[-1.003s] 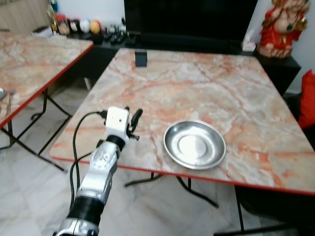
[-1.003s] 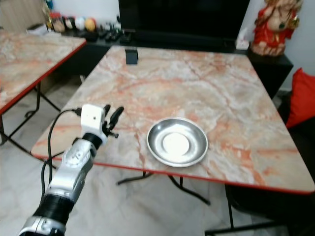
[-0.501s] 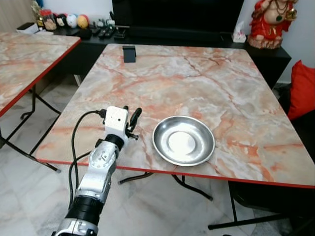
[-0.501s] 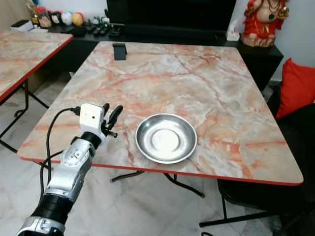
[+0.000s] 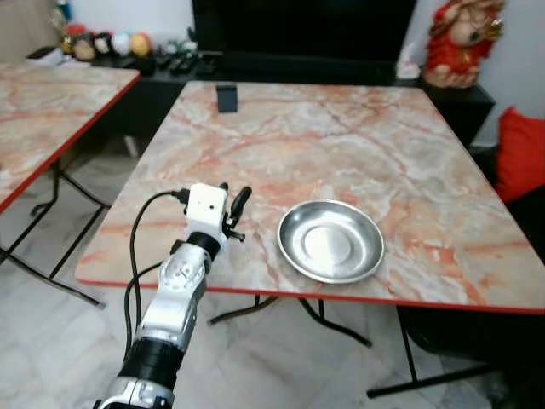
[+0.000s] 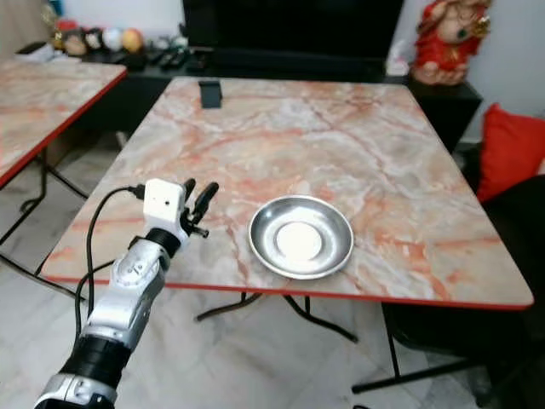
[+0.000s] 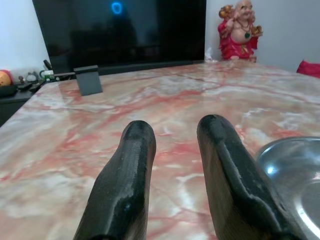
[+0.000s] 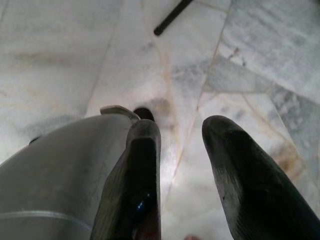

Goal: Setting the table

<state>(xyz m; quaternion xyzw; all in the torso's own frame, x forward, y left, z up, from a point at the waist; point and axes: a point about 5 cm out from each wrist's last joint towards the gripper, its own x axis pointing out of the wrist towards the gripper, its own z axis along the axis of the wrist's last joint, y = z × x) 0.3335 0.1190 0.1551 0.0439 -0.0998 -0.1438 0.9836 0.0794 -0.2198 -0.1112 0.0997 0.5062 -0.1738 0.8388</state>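
Steel round shallow plate on pink marble table | left gripper beside it, fingers apart, empty | right gripper over floor, parted

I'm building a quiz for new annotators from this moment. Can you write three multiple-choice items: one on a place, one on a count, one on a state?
1. Where does the steel plate lie on the marble table?
A. Near the front edge
B. At the far edge beside the small black stand
C. On the floor

2. How many plates are on that table?
A. One
B. Two
C. Three

3. What is the state of the left end effector?
A. Shut on the plate
B. Open and holding nothing
C. Shut on a spoon

Answers:
1. A, since the plate sits close to the red front edge, well away from the small black stand.
2. A, since a single steel plate is on the table.
3. B, since the left wrist view shows its fingers apart with only tabletop between them.
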